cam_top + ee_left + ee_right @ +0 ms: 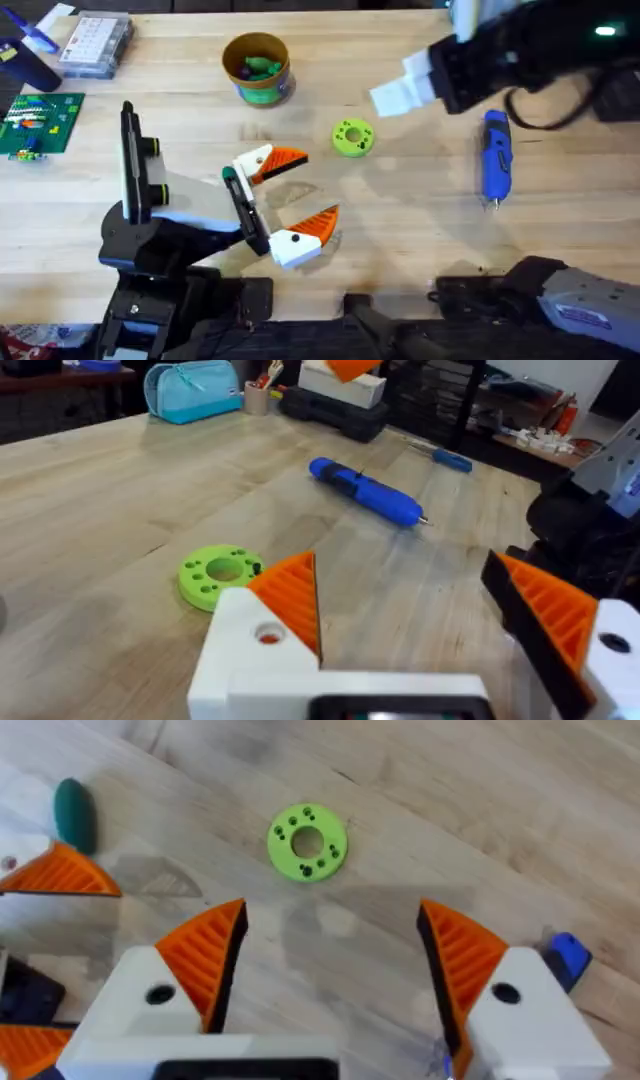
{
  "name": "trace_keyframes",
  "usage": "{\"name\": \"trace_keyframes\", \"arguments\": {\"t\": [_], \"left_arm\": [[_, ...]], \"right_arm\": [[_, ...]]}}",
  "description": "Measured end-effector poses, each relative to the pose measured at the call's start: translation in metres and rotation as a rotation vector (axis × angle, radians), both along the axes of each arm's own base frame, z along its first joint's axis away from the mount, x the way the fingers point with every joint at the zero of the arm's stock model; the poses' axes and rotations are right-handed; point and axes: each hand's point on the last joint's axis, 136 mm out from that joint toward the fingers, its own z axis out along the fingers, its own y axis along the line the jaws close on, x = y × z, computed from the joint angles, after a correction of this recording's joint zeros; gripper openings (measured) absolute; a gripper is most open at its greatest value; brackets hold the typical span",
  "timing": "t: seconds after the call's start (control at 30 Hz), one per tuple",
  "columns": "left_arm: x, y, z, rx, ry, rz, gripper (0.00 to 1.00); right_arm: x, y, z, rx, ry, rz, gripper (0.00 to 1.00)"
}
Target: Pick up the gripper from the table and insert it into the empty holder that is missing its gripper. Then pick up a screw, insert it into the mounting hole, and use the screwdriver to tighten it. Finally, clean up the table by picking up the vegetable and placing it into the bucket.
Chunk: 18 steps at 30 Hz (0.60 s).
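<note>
Lime-green round holed disc flat on wooden worktop [420,230], blue pen-shaped screwdriver [496,157] well apart, left gripper [288,197] jaws released, right gripper [330,955] jaws released above disc

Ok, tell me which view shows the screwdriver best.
The left wrist view: the screwdriver lies whole on the table, body and metal tip both clear. Overhead shows it whole too, but farther off. The right wrist view catches just a blue end at the edge.
</note>
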Motion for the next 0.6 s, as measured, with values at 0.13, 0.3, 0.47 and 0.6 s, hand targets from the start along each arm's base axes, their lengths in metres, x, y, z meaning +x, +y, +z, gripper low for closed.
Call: {"name": "trace_keyframes", "arguments": {"t": [0.13, 0.3, 0.47, 0.6], "left_arm": [[0.000, 0.000, 0.000, 0.000, 0.000, 0.000, 0.990], [0.000, 0.000, 0.000, 0.000, 0.000, 0.000, 0.990], [0.000, 0.000, 0.000, 0.000, 0.000, 0.000, 0.990], [0.000, 0.000, 0.000, 0.000, 0.000, 0.000, 0.990]], "right_arm": [[-0.010, -0.007, 0.004, 0.009, 0.013, -0.021, 0.996], [-0.005, -0.003, -0.006, 0.021, 0.015, -0.037, 0.996], [0.005, 0.005, -0.043, 0.009, 0.042, -0.040, 0.996], [0.007, 0.016, -0.086, -0.032, 0.099, -0.017, 0.996]]}}
